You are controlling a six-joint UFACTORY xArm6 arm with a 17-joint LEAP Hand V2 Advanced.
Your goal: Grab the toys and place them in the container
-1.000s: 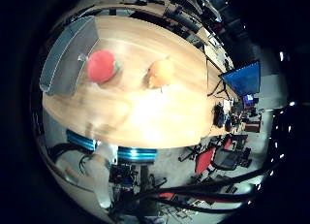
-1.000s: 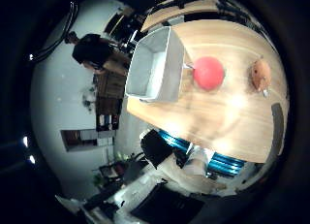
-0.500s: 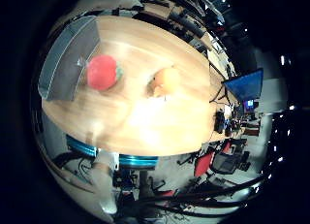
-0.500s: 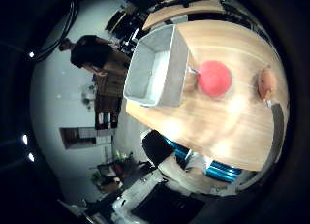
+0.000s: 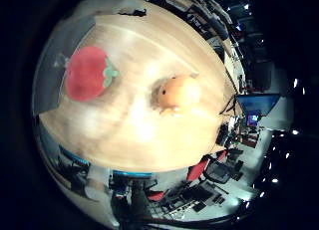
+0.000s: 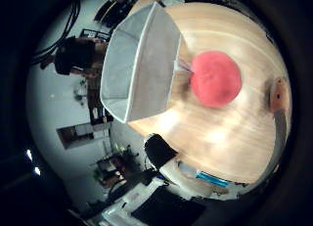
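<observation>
Two toys, red toy (image 5: 87, 80) and orange toy (image 5: 179, 93), are still lying on the worktop (image 5: 139, 135) | we are seeing the container (image 6: 142, 64) holding nothing at upper left | hand state: we cannot tell

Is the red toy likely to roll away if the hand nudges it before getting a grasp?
Probably somewhat: the red toy looks round and sits loose on the smooth wooden table. Its green leafy cap might check a long roll. The container close beside it would likely stop it that way.

Red toy (image 5: 87, 80), green leaf cap; orange toy (image 5: 179, 93); grey container (image 6: 142, 64); light wood table (image 6: 234, 133).
</observation>
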